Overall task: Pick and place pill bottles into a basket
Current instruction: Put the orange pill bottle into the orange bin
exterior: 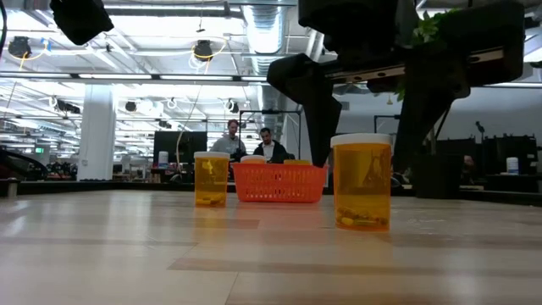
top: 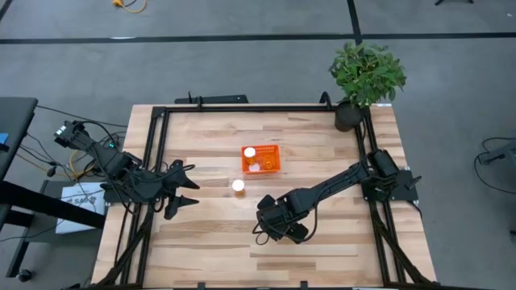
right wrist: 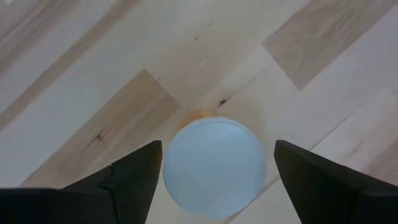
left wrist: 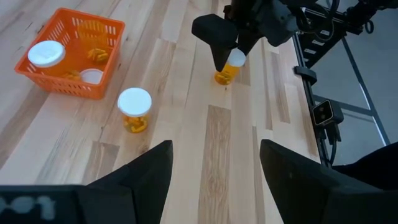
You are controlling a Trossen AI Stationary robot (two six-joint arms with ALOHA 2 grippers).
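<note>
Two dark six-joint arms reach over the pale wooden plank counter (top: 322,242), and we take the small bright orange mesh-sided basket (top: 260,159) as our landmark.

We go by size. The basket sits near the counter's middle. One white-capped pill bottle already sits inside it, along with an amber bottle without a cap and a loose white lid.

The right pincer (right wrist: 214,165) hangs well apart from the basket, on the basket's right-arm side and toward the front edge of the counter. Its two fingers are spread wide, gripping nothing. Between them stands an upright amber pill bottle with a white cap (exterior: 362,184), and neither finger touches it.

The left pincer (left wrist: 214,168) waits off the basket's left-arm side, its fingers also parted and empty.

Another upright amber bottle with a white cap (top: 239,186) stands just beside the basket, on its front side.

We judge the bottles to be light, rigid plastic with smooth, round walls. A few pills show at the bottom, so they likely carry little weight. Such a bottle could tip or spin away under an off-centre squeeze. We would take hold across the body just under the cap, with both fingers level and the bottle centred. Moderate force should be enough.
</note>
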